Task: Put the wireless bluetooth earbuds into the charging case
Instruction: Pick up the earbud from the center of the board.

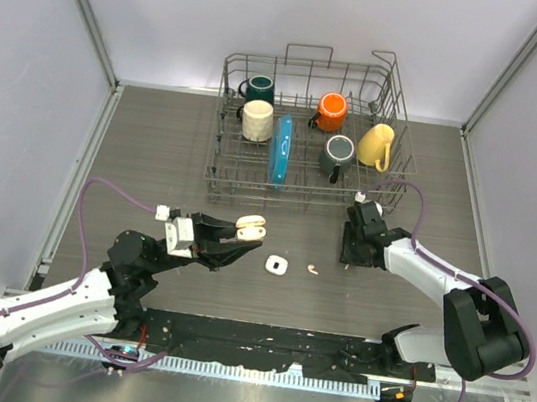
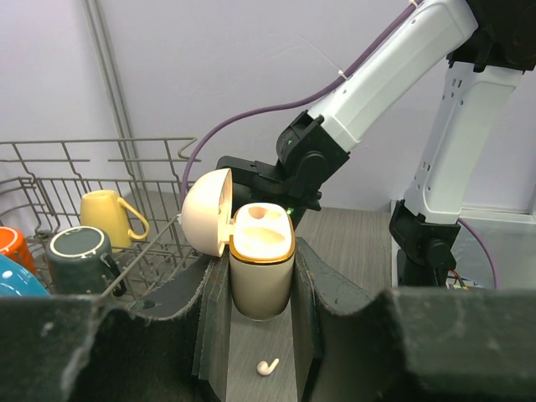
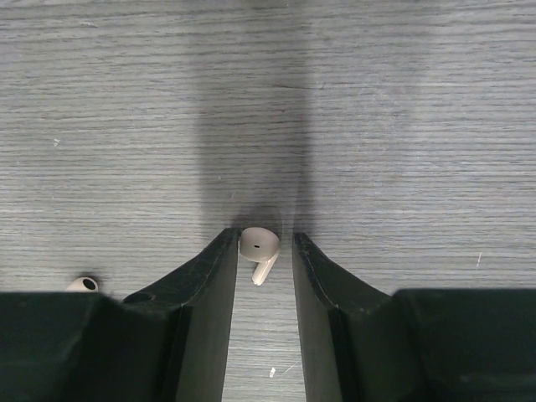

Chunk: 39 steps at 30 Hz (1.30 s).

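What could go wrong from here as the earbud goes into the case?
The right gripper straddles a tiny earbud lying flat on the table; it may squirt out or get pinched crooked. The left gripper holds the open case by its smooth sides, so pressing an earbud in could tilt it or make it slip.

glossy cream plastic case point(image 2: 261, 276); matt woodgrain table point(image 3: 402, 100)

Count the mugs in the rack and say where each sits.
5, all in the wire rack: dark green mug back left, cream mug in front of it, orange mug back centre, dark grey mug in front of that, yellow mug far right. None appears hidden.
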{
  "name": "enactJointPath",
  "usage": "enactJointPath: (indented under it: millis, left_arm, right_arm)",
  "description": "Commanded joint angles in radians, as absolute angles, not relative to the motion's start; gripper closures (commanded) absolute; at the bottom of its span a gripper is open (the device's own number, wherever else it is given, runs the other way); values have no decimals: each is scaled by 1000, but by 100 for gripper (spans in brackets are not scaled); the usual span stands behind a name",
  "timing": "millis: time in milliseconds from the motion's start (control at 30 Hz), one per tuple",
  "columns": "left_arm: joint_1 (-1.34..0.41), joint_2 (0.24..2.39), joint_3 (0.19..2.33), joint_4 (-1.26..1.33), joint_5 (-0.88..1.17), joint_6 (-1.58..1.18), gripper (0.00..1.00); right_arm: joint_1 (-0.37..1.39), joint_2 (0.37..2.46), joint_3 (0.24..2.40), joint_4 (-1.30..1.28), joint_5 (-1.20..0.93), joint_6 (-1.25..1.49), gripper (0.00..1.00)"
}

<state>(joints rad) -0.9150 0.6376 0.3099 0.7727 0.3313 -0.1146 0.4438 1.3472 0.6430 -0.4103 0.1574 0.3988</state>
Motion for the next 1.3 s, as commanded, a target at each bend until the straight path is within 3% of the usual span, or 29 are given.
enactJointPath:
  millis: [0, 367, 567, 767, 1067, 1267]
  left_arm:
    - [-917, 635, 311, 804, 314, -98, 100]
    - [-917, 638, 310, 805, 314, -100, 100]
    - [-917, 638, 310, 804, 310, -100, 100]
    - [-917, 646, 319, 781, 293, -98, 100]
    - [-917, 692, 341, 772, 236, -106, 100]
    - [-919, 726, 348, 787, 218, -115, 100]
  right_arm:
    - [446, 1353, 647, -382, 179, 408, 61]
    - [446, 1345, 641, -374, 172, 417, 71]
    - [446, 1316, 632, -357, 152, 416, 85]
    - [460, 1152, 649, -353, 158, 399, 92]
    - [730, 839, 755, -328, 448, 341, 98]
    - [889, 798, 839, -259, 501, 324, 99]
